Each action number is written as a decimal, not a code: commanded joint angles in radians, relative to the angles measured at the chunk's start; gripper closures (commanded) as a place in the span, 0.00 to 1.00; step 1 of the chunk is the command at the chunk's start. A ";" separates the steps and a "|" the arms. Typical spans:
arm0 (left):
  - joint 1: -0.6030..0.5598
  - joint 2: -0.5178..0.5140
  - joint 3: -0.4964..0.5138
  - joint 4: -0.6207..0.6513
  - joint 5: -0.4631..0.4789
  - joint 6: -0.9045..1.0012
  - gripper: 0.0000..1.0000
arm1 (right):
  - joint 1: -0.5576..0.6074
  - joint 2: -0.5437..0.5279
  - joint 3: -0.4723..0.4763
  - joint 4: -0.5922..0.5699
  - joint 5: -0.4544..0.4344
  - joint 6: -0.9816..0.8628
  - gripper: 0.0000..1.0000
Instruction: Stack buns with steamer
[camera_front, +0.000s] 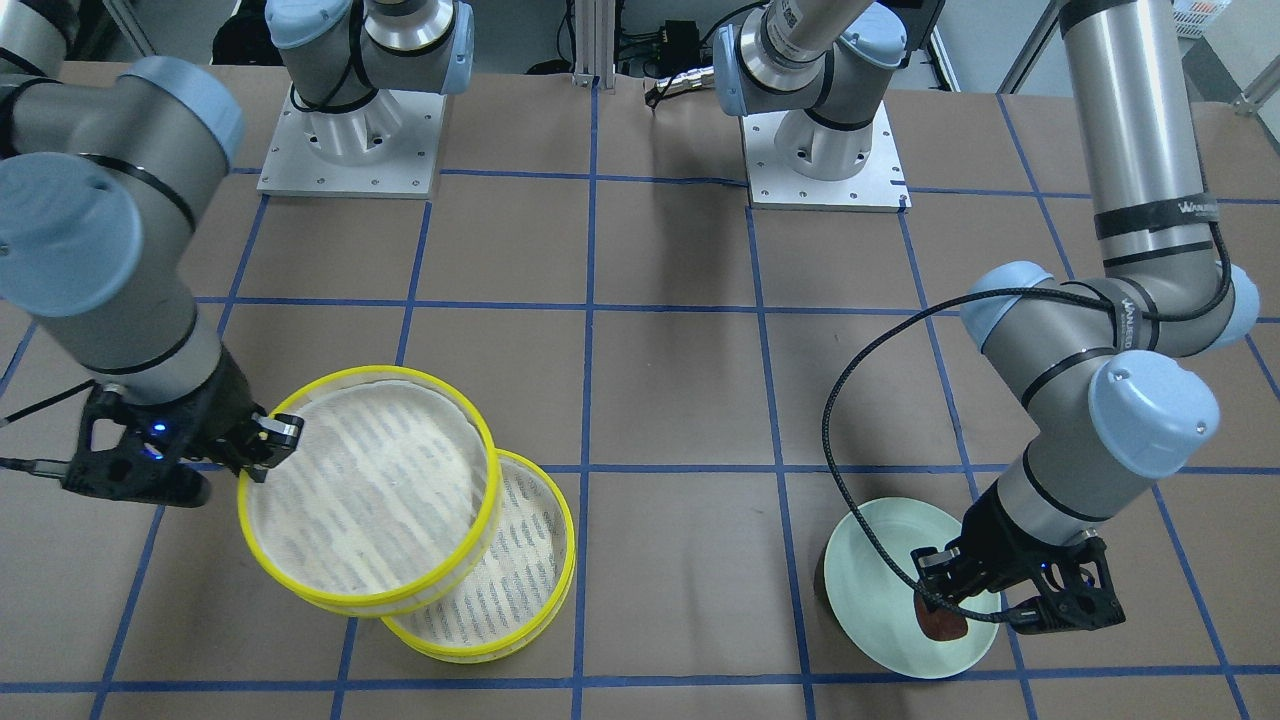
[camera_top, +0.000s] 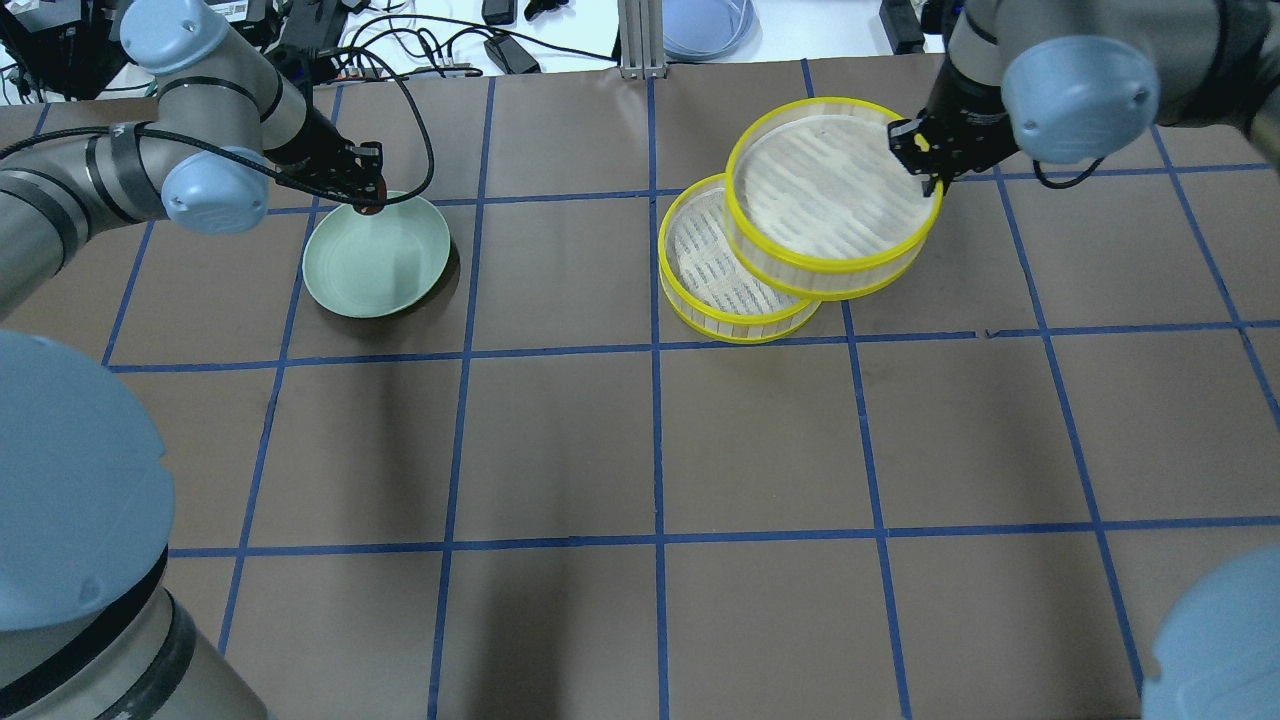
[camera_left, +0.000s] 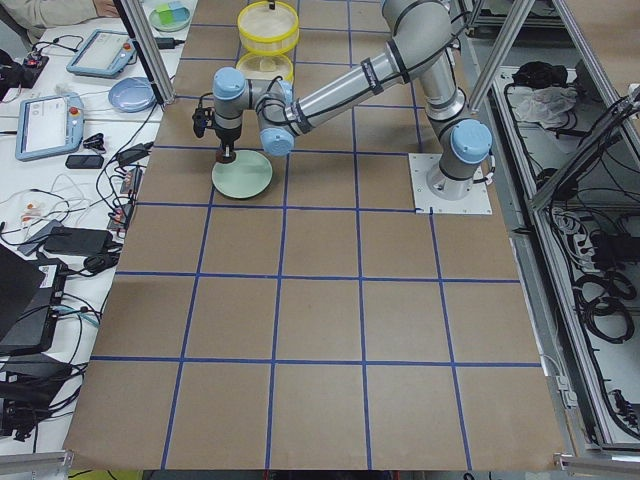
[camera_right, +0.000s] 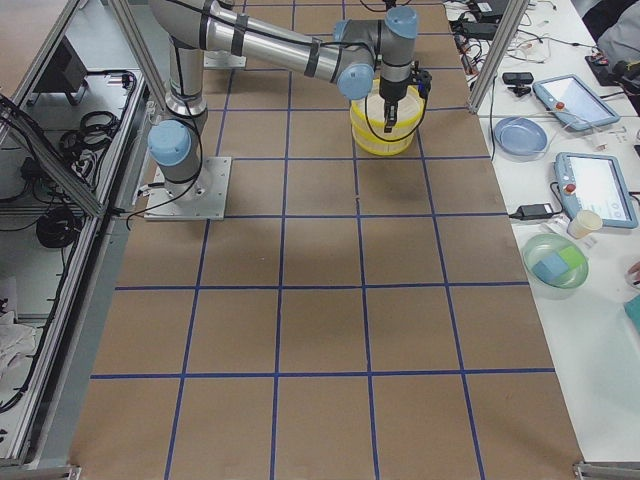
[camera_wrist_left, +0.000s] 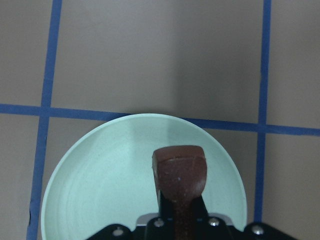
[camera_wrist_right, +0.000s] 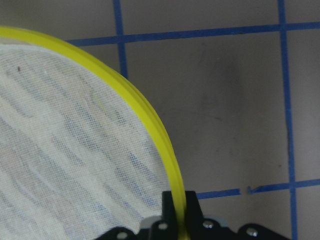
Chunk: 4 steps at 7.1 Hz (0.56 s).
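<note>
Brown bun held over the green plate; upper steamer tray gripped at its rim.
The left gripper pinches the brown bun near the plate's edge; whether bun and plate touch is unclear. Well apart on the table, the right gripper is clamped on the upper steamer tray's yellow rim. That tray sits offset over the lower steamer tray, partly covering it.

We saw bright, even light from above in every view. Soft, diffuse arm shadows lay on the brown paper-covered table, and a darker one hugged the pale green round plate. The large blue arm caps nearest the overhead camera looked slightly soft. Both wrist views were sharp and free of glare.
</note>
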 joint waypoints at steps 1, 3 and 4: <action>-0.016 0.077 -0.001 -0.089 -0.010 -0.094 1.00 | 0.079 0.046 0.003 -0.063 0.003 0.100 1.00; -0.055 0.122 -0.002 -0.115 -0.015 -0.222 1.00 | 0.084 0.089 0.069 -0.165 0.004 0.137 1.00; -0.075 0.134 -0.002 -0.115 -0.015 -0.285 1.00 | 0.084 0.090 0.091 -0.199 0.004 0.136 1.00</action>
